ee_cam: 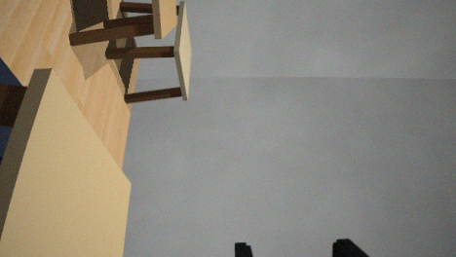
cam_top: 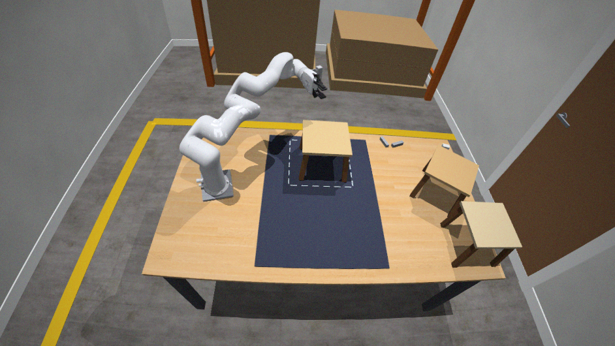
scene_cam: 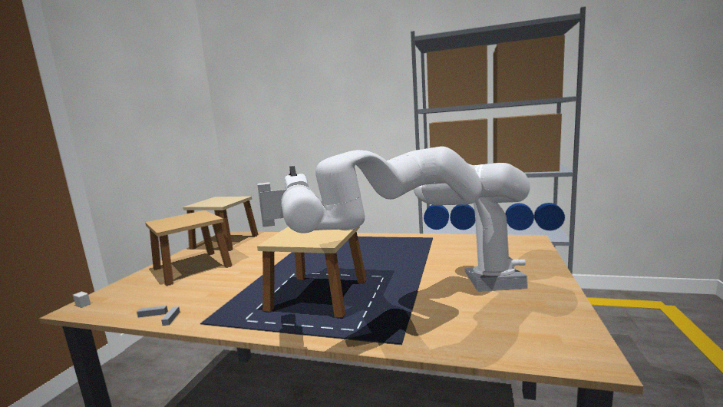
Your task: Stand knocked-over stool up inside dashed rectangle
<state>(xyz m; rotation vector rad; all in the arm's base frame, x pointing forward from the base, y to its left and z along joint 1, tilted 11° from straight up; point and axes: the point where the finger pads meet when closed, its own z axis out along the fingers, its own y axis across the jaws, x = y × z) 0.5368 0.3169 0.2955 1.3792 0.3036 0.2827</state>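
Note:
The light-topped stool (cam_top: pixel 326 141) with dark brown legs stands upright on its feet inside the white dashed rectangle (cam_top: pixel 318 185) on the dark blue mat (cam_top: pixel 320 223). It also shows in the exterior view (scene_cam: pixel 305 240) and at the left of the wrist view (ee_cam: pixel 58 195). My gripper (cam_top: pixel 320 92) hangs in the air behind and above the stool's far edge, apart from it. In the wrist view the two dark fingertips stand apart with nothing between them, pointing at the grey wall. The gripper is open and empty.
Two more stools (cam_top: pixel 451 170) (cam_top: pixel 489 223) stand upright at the table's right end. Small grey blocks (cam_top: pixel 384 141) (cam_top: pixel 397 143) (cam_top: pixel 445 146) lie near the far right edge. The arm's base (cam_top: pixel 217 191) is bolted left of the mat. Shelving with boxes stands behind.

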